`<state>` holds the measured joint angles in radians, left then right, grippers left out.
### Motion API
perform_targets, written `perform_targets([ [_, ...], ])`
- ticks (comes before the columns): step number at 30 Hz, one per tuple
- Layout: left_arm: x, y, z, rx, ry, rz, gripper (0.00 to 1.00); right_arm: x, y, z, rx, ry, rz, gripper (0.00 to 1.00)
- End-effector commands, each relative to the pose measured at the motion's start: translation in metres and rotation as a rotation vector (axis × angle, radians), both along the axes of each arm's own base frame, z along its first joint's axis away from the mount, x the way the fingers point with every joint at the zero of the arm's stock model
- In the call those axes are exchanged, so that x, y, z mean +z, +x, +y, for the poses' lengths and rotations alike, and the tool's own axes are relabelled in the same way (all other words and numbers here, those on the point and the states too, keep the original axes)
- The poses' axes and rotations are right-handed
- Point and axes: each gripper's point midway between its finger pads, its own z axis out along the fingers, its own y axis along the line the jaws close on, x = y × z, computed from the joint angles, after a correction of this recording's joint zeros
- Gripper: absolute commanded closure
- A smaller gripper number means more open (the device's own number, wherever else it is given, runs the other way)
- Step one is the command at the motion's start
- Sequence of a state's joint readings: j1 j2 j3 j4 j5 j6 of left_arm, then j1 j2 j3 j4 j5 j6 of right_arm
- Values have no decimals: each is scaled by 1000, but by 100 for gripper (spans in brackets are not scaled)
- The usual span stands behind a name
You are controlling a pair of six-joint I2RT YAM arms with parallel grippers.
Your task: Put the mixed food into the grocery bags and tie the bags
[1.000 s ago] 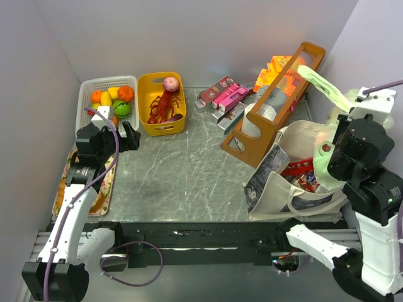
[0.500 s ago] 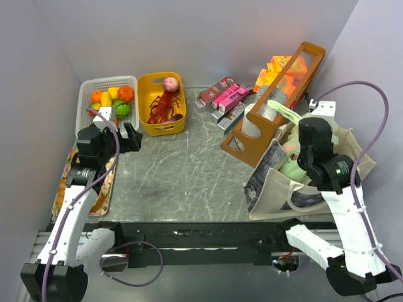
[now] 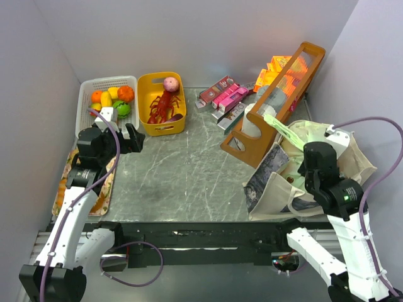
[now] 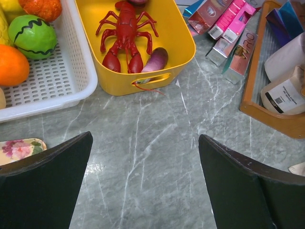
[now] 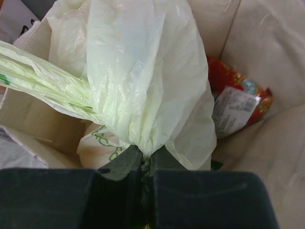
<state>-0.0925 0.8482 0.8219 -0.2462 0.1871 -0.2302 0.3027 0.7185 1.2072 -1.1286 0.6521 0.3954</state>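
My right gripper (image 5: 145,157) is shut on the gathered plastic of the pale green bag (image 5: 143,81) and holds it inside the open beige canvas tote (image 3: 352,151). One green handle (image 3: 280,126) sticks out up and left over the tote's rim. A red snack packet (image 5: 236,102) lies in the tote beside the bag. In the top view the right gripper (image 3: 302,179) sits low in the tote's mouth. My left gripper (image 4: 145,157) is open and empty above the bare marble, at the left of the table (image 3: 129,138).
A yellow basket (image 3: 162,104) holds a red lobster (image 4: 125,33) and a peach (image 3: 170,83). A white basket (image 3: 107,100) holds toy fruit. Pink and maroon boxes (image 3: 223,97) lie at the back. A tall brown crate (image 3: 274,100) leans beside the tote. A floral tray (image 3: 85,182) lies at the left.
My right arm has come down from high at the right, carrying the green bag down into the tote. The left arm has stayed still.
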Motion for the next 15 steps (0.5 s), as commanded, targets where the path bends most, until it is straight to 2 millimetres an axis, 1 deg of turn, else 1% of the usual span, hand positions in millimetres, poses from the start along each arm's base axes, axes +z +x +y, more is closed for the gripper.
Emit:
perform_targets([
  [1, 18, -4, -8, -34, -17, -68, 1, -20, -16, 7, -59, 166, -45, 100],
  [2, 19, -4, -8, -35, -15, -70, 0, -25, -18, 6, -88, 186, -58, 96],
  [3, 19, -5, -9, -37, -13, -72, 1, -34, -21, 2, -113, 180, -53, 96],
  [4, 19, -5, -10, -41, -11, -76, 1, -33, -25, -5, -144, 172, -78, 96],
  [5, 19, -6, -10, -41, -11, -79, 1, -33, -25, -6, -157, 174, -89, 93],
  [6, 21, -7, -11, -46, -10, -84, 1, -31, -23, -7, -156, 173, -103, 92],
  [8, 23, -8, -13, -56, -16, -87, 1, -33, -20, -9, -174, 149, -73, 91],
  [9, 22, -8, -13, -55, -17, -85, 0, -38, -20, -10, -185, 134, -36, 91],
  [10, 23, -8, -14, -60, -18, -87, 1, -48, -17, -11, -201, 113, 19, 91],
  [11, 23, -8, -14, -60, -18, -87, 1, -55, -17, -9, -214, 124, 45, 92],
  [12, 22, -8, -13, -54, -15, -86, 1, -69, -16, -9, -220, 116, 86, 92],
  [14, 24, -9, -12, -51, -14, -89, 1, -81, -10, -6, -230, 142, 86, 90],
  [15, 24, -9, -12, -49, -12, -91, 1, -93, -10, -9, -245, 143, 104, 87],
])
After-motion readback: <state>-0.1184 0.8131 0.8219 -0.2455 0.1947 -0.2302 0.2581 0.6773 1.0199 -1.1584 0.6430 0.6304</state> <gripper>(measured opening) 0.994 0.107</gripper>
